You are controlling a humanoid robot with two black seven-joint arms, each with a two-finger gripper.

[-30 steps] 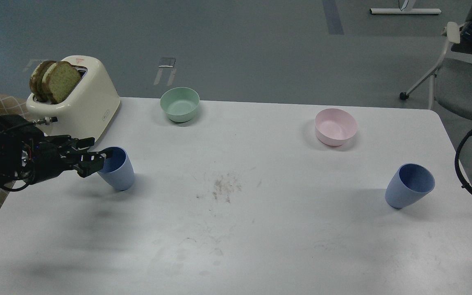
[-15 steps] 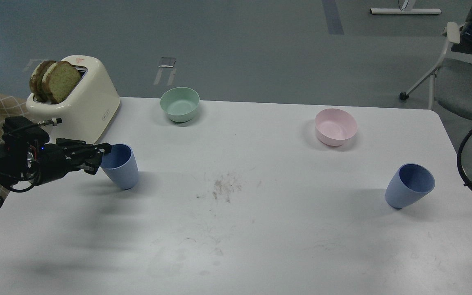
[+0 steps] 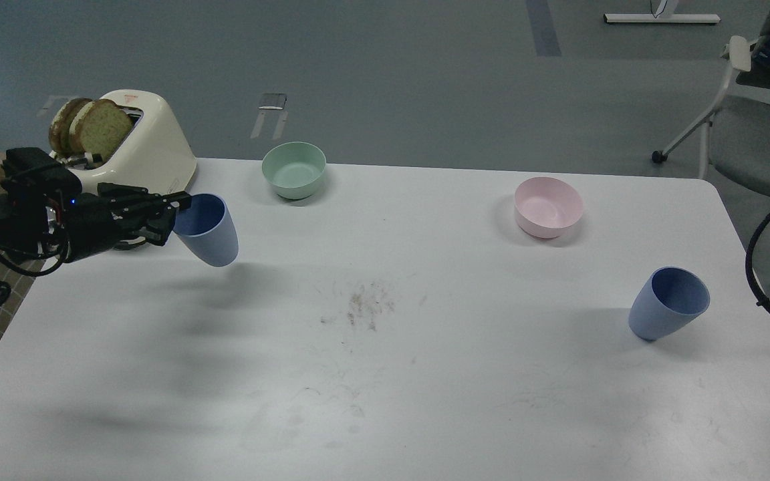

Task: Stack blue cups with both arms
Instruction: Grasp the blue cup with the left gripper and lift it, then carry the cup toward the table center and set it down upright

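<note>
One blue cup (image 3: pixel 207 229) hangs above the table at the left, held by its rim and clear of the surface, with its shadow below it. My left gripper (image 3: pixel 170 212) comes in from the left and is shut on that rim. The second blue cup (image 3: pixel 668 302) stands upright on the white table (image 3: pixel 425 374) at the right, with nothing touching it. Of my right arm only a looped black cable (image 3: pixel 759 267) shows at the right edge; its gripper is out of view.
A cream toaster (image 3: pixel 139 152) with two bread slices stands at the back left, just behind the left gripper. A mint-green bowl (image 3: pixel 293 169) sits at the back centre and a pale pink bowl (image 3: pixel 549 206) at the back right. A chair (image 3: pixel 746 127) stands beyond the table's right corner.
My left gripper has lifted the left cup off the table, moving it up and slightly right. The right cup has not moved.
</note>
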